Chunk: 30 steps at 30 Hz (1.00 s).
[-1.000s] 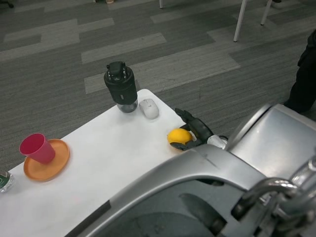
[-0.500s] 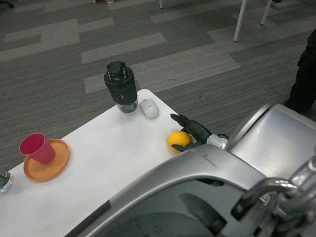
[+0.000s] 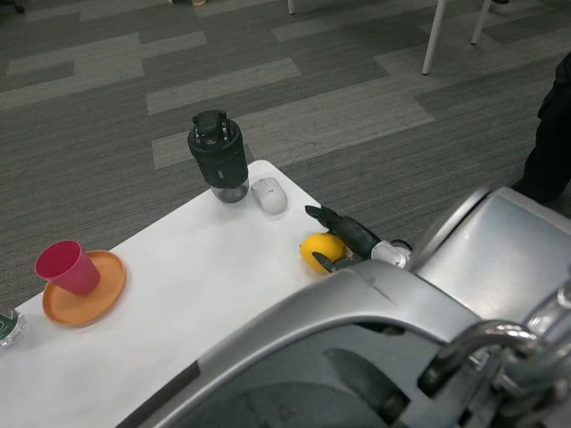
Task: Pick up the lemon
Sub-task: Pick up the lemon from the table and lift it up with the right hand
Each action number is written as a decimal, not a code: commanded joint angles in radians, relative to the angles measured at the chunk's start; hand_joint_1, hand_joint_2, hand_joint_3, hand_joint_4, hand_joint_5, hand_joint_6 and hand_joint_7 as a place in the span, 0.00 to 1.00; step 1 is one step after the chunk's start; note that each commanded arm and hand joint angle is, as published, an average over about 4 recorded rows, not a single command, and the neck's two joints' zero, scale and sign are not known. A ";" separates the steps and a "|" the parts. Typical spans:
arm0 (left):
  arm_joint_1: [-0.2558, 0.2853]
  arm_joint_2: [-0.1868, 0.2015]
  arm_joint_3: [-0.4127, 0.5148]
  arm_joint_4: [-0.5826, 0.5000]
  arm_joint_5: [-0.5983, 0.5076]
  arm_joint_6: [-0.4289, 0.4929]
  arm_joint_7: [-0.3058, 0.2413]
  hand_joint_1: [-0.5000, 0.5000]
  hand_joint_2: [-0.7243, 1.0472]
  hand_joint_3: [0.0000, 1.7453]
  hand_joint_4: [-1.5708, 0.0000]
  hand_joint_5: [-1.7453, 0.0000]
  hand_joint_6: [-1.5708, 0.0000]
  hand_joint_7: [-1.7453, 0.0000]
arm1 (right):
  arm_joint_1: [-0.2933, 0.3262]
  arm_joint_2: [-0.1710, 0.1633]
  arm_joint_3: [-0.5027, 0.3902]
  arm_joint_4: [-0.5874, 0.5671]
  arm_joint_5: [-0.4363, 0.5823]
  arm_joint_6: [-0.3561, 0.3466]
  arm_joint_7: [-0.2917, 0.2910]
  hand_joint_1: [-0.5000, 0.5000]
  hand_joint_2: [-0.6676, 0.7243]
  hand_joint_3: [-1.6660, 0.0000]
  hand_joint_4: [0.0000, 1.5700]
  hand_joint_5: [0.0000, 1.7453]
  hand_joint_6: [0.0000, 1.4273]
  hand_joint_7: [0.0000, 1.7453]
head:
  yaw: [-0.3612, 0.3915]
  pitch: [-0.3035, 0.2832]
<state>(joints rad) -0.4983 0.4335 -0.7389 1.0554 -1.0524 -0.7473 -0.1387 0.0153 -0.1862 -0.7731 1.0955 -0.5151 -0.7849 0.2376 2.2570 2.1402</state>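
Near the table's right edge, the lemon sits in the right hand, fingers wrapped around it above and below; whether it is lifted, I cannot tell

Grey striped carpet floor surrounds the white table; white furniture legs behind.

A broad silver forearm is filling the right side of the head view, its smooth metal shell catching soft highlights. Its casing is narrowing to a pale wrist collar, and a slim black robot hand with thin jointed fingers is showing beyond it. Curved silver tubing is gleaming near the lower right corner.
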 commanded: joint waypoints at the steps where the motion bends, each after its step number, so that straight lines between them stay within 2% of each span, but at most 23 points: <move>1: -0.002 0.006 0.009 0.002 -0.003 -0.001 -0.001 1.00 0.95 0.03 1.00 1.00 1.00 1.00 | -0.025 -0.010 -0.023 0.000 -0.005 -0.002 -0.009 0.12 0.14 0.10 0.00 0.89 0.00 0.12 | 0.001 0.001; 5: -0.002 0.007 0.009 0.002 -0.003 -0.001 -0.001 1.00 0.95 0.05 1.00 1.00 1.00 1.00 | -0.027 -0.009 -0.037 0.000 -0.003 -0.002 -0.011 0.12 0.14 0.10 0.00 0.89 0.00 0.26 | 0.002 -0.001; 15: -0.002 0.007 0.012 0.002 -0.003 -0.002 -0.001 1.00 0.95 0.05 1.00 1.00 1.00 1.00 | -0.043 0.006 -0.099 0.012 0.000 -0.004 -0.021 0.12 0.09 0.12 0.00 0.89 0.00 0.46 | 0.005 0.002; 25: -0.002 0.007 0.013 0.002 -0.003 -0.003 -0.002 1.00 0.95 0.04 1.00 1.00 1.00 1.00 | -0.062 0.006 -0.101 0.043 0.012 -0.005 -0.046 0.12 0.09 0.14 0.02 0.89 0.00 0.50 | 0.009 0.004; 30: -0.002 0.005 0.015 0.002 -0.003 -0.003 -0.001 1.00 0.95 0.05 1.00 1.00 1.00 1.00 | -0.072 0.008 -0.062 0.050 0.078 -0.006 -0.062 0.12 0.09 0.14 0.02 0.89 0.00 0.48 | 0.012 0.006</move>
<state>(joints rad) -0.4983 0.4336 -0.7340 1.0556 -1.0524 -0.7473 -0.1387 -0.0333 -0.1820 -0.8494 1.1424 -0.4614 -0.7866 0.1826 2.2687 2.1458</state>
